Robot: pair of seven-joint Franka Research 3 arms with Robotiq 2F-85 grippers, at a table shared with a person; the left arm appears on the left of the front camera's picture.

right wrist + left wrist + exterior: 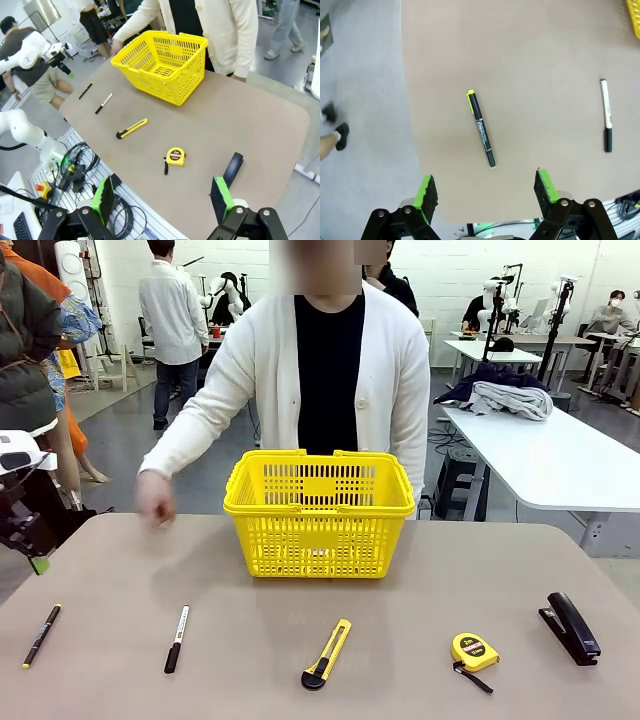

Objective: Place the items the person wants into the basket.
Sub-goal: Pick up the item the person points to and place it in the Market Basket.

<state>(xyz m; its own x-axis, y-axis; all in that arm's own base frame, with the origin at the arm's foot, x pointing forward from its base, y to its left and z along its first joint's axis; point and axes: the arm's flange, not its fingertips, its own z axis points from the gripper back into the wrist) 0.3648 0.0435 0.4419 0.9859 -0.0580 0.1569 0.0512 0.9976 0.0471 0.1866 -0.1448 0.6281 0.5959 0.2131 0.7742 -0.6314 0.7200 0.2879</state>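
The basket stands upright at the far centre of the worktop, directly in front of the person. Its mouth is up, its handles are folded down on the rim, and nothing is seen inside; judged, this leaves the top clear for a drop from above. Five articles lie flat in a row along the near edge, well apart from one another, which should give the jaws room at each. From left to right they are the pen, the marker, the utility knife, the tape measure with its strap trailing, and the stapler. The left end effector hangs above the pen, jaws spread fully and holding nothing, so it is well placed for a first pick. The right end effector is high over the near right corner, likewise fully spread and empty, overlooking the tape measure and stapler. The person's hand is at the far left edge, blurred; whether it points at an article cannot be determined.
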